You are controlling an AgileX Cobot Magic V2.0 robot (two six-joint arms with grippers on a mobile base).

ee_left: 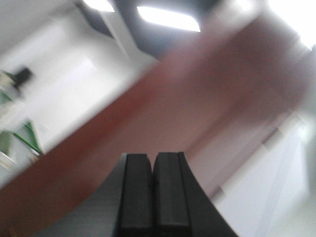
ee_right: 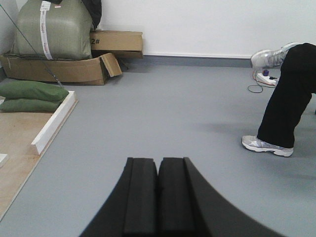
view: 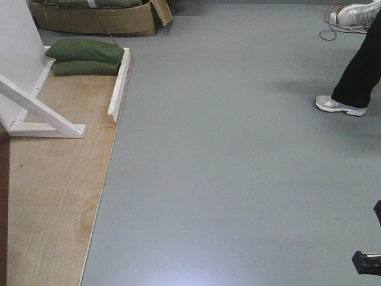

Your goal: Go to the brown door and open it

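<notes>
The brown door (ee_left: 192,98) fills the left wrist view as a blurred reddish-brown band running diagonally, with white wall on either side; no latch shows. A thin dark reddish strip (view: 3,208) at the far left edge of the front view may be its edge. My left gripper (ee_left: 152,157) is shut and empty, pointing up at the door; I cannot tell how far it is from the door. My right gripper (ee_right: 158,160) is shut and empty, held above the grey floor and facing away from the door.
A plywood base (view: 53,196) with white frame braces (view: 36,110) lies at left, with green sandbags (view: 86,56) and a cardboard box (view: 95,18) behind. A person's leg and shoe (view: 340,105) stand at right. A black robot part (view: 366,261) shows lower right.
</notes>
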